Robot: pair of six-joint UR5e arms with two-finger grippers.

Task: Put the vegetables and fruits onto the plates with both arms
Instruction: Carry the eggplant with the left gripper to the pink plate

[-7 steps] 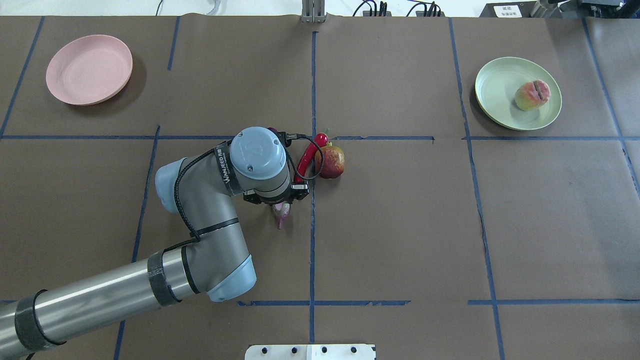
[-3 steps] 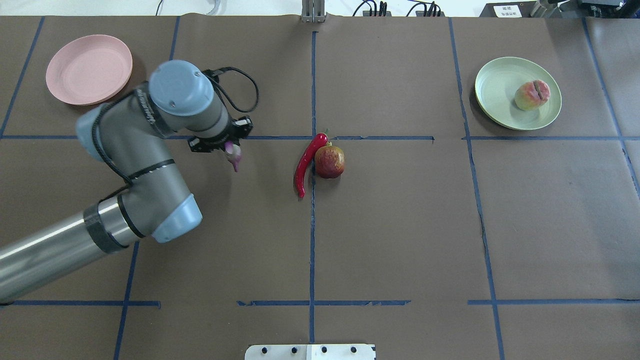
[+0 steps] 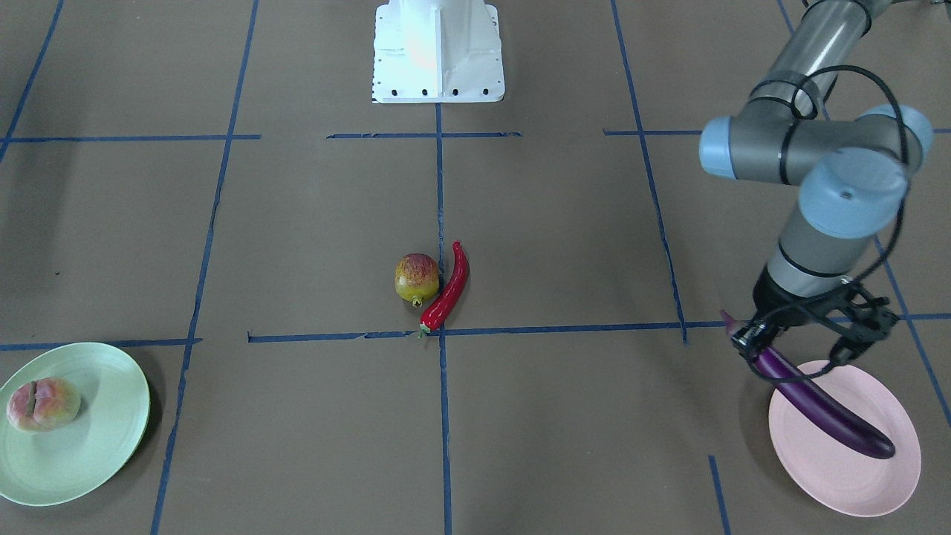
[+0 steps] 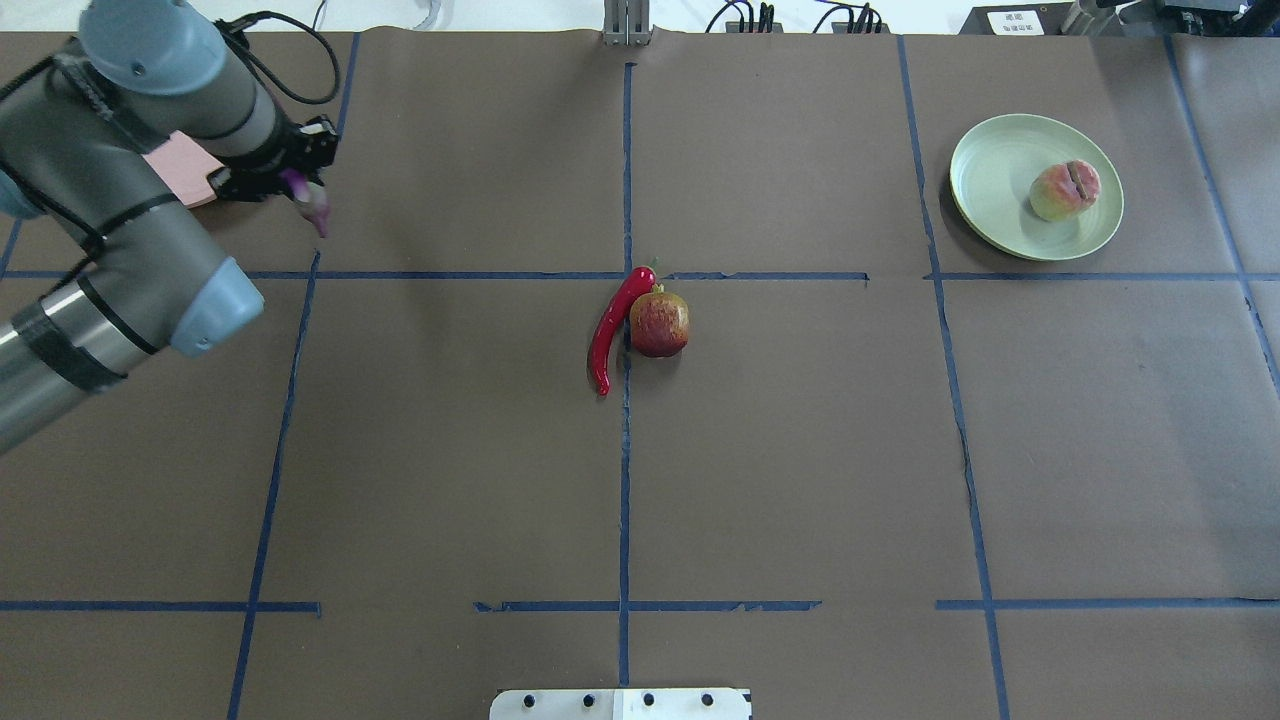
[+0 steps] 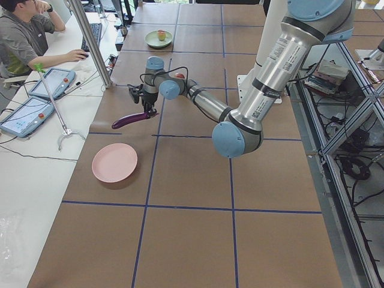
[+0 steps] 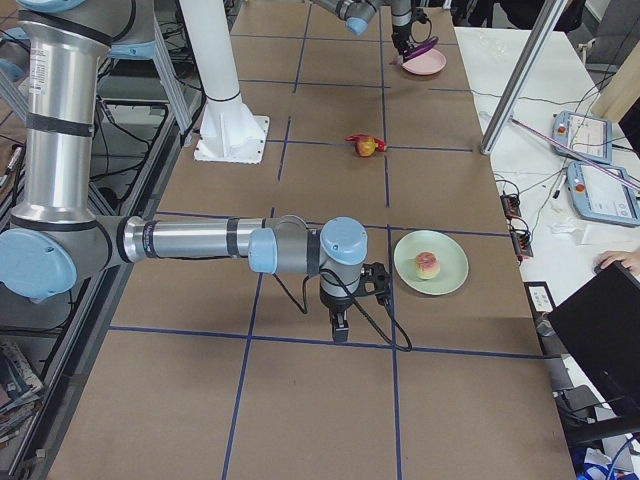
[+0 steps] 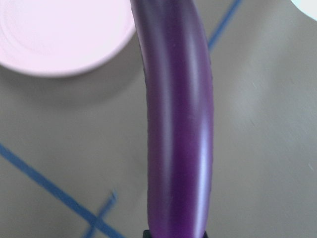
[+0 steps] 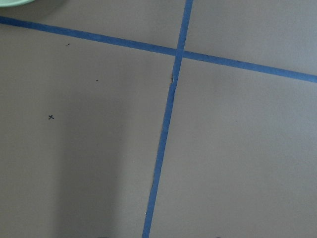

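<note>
My left gripper (image 3: pixel 773 345) is shut on the stem end of the long purple eggplant (image 3: pixel 817 405) and holds it in the air, its free end toward the pink plate (image 3: pixel 839 475). In the left wrist view the eggplant (image 7: pixel 178 124) runs up the middle with the plate (image 7: pixel 49 34) at the upper left. The red chili (image 4: pixel 610 325) and the pomegranate (image 4: pixel 660 322) lie touching at the table's centre. The peach (image 4: pixel 1065 190) sits on the green plate (image 4: pixel 990 180). My right gripper (image 6: pixel 341 328) hangs low over bare table near the green plate (image 6: pixel 445 275); it is open.
The white base block (image 3: pixel 438 52) stands at the robot's edge of the table. Blue tape lines cross the brown table cover. An operators' desk with tablets (image 5: pixel 24 114) and a metal post (image 5: pixel 90 42) lie beyond the far edge.
My left arm has lifted the eggplant from beside the chili and carried it left and away, up to the pink plate. The chili, pomegranate and peach have not moved.
</note>
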